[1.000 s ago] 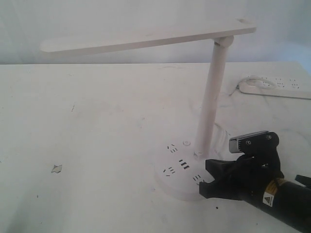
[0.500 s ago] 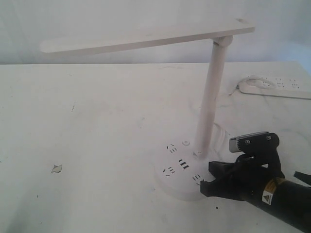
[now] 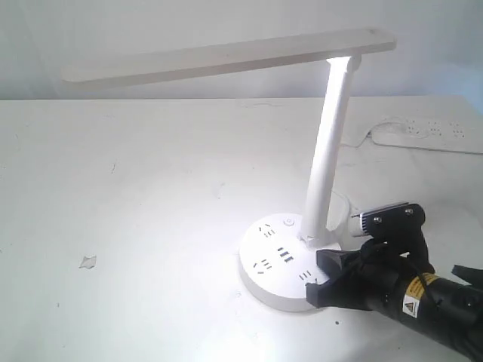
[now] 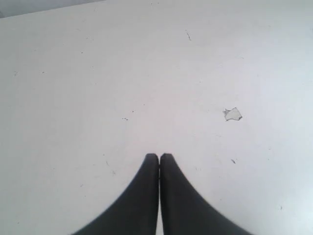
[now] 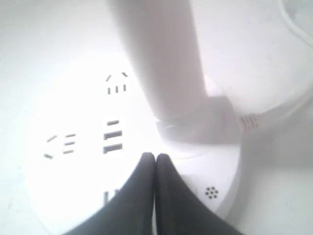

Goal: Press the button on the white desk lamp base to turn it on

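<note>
The white desk lamp stands right of centre, its bar head lit and casting a bright pool on the table. Its round lamp base glows white, with dark socket holes and USB slots showing. My right gripper is shut, its black fingertips resting on the base top beside the foot of the pole. One small round button shows on the far side of the base. My left gripper is shut over bare table and is out of the exterior view.
A long white power strip lies at the back right, with a cable running to the lamp base. A small torn scrap lies on the white table at the left, also seen as a scrap in the left wrist view.
The lamp has come on: the head and base are now bright. My right gripper has dropped slightly onto the base.
</note>
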Controlling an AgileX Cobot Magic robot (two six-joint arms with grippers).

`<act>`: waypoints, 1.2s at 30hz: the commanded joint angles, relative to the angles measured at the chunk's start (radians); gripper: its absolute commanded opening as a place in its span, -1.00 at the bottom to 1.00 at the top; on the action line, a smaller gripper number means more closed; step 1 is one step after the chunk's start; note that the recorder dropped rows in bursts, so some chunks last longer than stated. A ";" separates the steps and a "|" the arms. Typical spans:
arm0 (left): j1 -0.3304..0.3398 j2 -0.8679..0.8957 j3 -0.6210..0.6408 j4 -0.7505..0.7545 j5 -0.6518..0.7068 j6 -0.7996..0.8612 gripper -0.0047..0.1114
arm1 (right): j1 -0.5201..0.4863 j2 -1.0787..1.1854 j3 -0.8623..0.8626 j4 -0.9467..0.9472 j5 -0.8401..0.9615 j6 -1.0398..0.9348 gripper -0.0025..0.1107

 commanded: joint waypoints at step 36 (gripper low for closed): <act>0.000 -0.003 0.002 -0.002 0.001 0.000 -0.92 | -0.003 -0.936 0.254 -0.102 -0.101 -0.075 -0.96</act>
